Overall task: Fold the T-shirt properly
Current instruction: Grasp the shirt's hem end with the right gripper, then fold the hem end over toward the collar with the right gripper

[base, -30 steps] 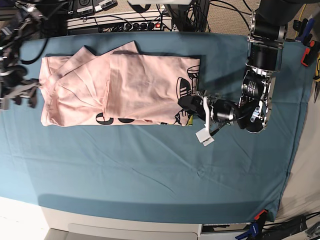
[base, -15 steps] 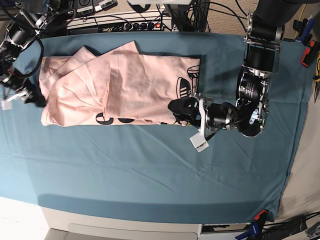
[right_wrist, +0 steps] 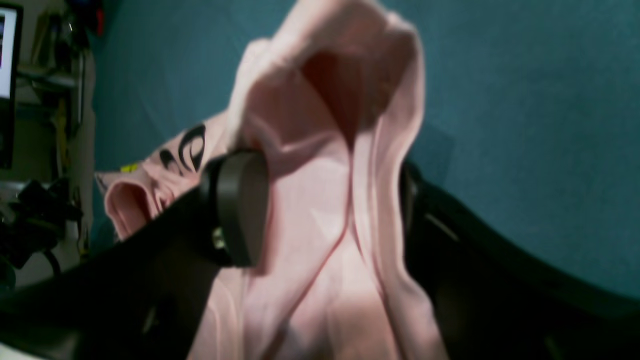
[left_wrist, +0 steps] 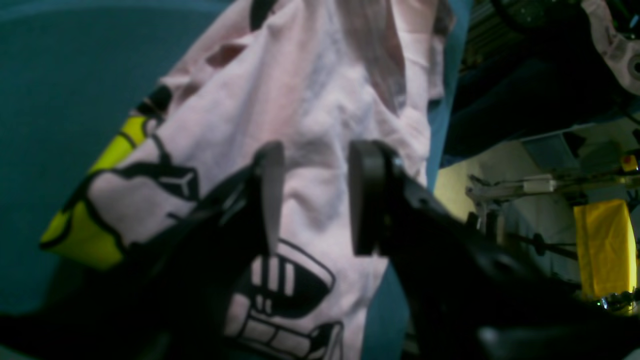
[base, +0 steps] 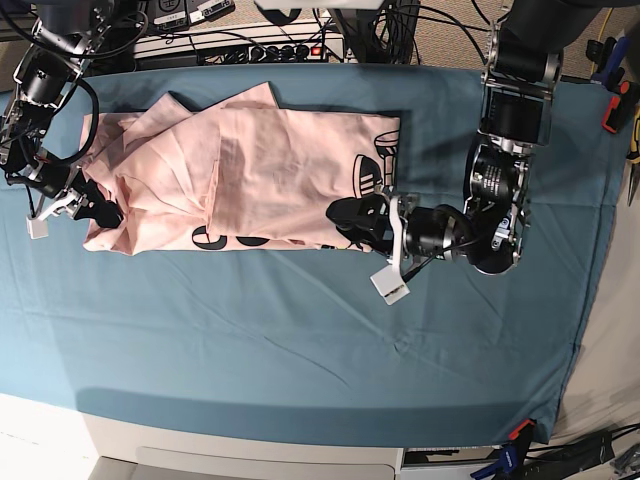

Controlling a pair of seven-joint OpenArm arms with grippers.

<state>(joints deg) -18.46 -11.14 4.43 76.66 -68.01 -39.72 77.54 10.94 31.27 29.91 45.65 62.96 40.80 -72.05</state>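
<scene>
T-shirt point(base: 250, 175) partly folded lengthwise on surface point(base: 300, 330), cross fold left. Left claw point(left_wrist: 312, 195) gapes over hem; right claw point(right_wrist: 325, 210) apart around fabric, not clamped.

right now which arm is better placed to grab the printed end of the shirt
Left: its end effector sits open over the T-shirt's printed end. The right end effector is at the opposite, plain end.

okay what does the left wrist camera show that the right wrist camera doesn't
Only the left wrist view shows up close the black and yellow print at the T-shirt end, under the open left hand. Only the right wrist view shows a raised plain pink fold between the open right hand fingers. Both show the T-shirt lying on the teal cloth.
</scene>
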